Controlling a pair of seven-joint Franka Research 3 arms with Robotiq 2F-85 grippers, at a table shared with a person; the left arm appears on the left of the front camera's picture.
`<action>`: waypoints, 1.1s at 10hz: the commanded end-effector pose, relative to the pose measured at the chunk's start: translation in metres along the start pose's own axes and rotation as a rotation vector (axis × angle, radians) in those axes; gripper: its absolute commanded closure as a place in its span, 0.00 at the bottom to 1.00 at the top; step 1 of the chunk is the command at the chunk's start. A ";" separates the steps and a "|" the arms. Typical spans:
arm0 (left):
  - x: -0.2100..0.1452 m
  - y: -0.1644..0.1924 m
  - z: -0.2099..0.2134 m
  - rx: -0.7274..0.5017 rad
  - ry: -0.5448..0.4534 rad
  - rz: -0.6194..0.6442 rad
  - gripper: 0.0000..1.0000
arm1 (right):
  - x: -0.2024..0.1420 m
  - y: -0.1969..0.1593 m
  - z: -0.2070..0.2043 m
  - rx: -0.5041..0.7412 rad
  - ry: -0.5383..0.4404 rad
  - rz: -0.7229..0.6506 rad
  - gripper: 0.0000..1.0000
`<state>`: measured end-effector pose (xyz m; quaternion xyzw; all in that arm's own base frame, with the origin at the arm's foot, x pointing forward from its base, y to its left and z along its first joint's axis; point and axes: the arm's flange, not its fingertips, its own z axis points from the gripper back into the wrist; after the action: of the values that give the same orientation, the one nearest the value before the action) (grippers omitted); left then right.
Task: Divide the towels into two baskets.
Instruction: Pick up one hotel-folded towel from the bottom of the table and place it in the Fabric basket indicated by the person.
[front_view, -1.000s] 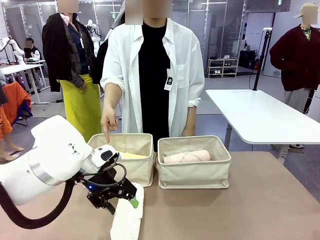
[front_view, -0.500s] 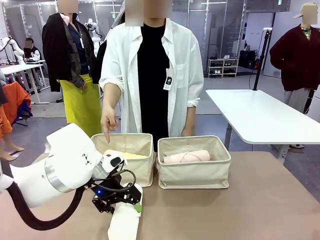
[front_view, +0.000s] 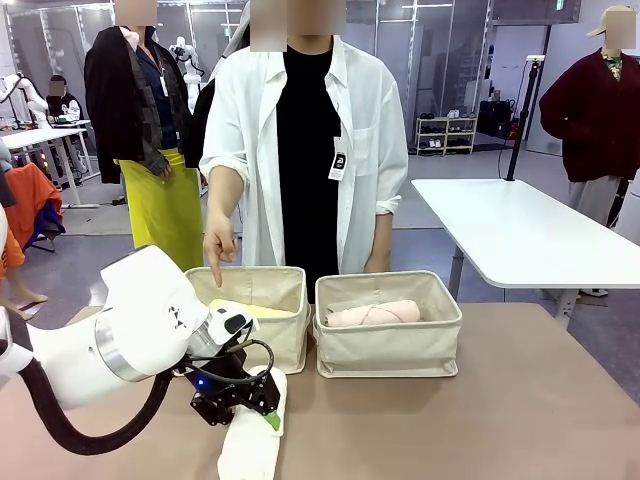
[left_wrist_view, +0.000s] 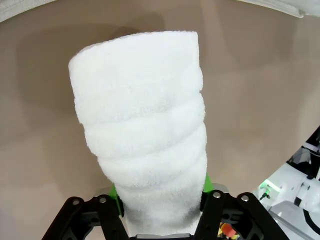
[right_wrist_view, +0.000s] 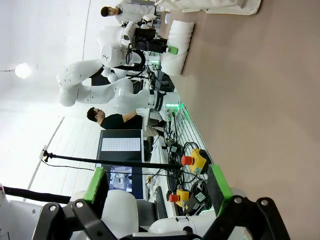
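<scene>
since earlier, left tool (left_wrist_view: 160, 207) has closed on white towel (left_wrist_view: 142, 135) at lower left; the soft roll may sag or unroll when lifted.

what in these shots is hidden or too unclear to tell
- Front view: the near end of the rolled white terry towel is cut off by the bottom edge.
- Front view: the yellow towel in the left cream canvas basket is mostly hidden by the basket's wall and the left arm.
- Left wrist view: the left gripper pads are largely buried in the white towel.
- Front view: any dark grey towel; the basket walls hide much of both interiors.
</scene>
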<state>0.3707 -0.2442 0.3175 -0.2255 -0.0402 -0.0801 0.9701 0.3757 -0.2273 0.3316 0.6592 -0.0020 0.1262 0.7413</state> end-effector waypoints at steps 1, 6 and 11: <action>0.001 0.005 -0.002 -0.015 0.046 0.020 0.56 | -0.003 0.002 -0.004 -0.012 -0.013 0.003 0.00; 0.009 -0.024 0.106 0.027 0.051 -0.074 0.59 | -0.003 0.002 -0.004 -0.012 -0.013 0.003 0.00; 0.034 -0.039 0.194 0.218 0.072 -0.819 0.59 | -0.003 0.002 -0.004 -0.012 -0.013 0.003 0.00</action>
<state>0.3763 -0.2016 0.5106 -0.1026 -0.0901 -0.3877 0.9116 0.3758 -0.2273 0.3317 0.6591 -0.0020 0.1263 0.7413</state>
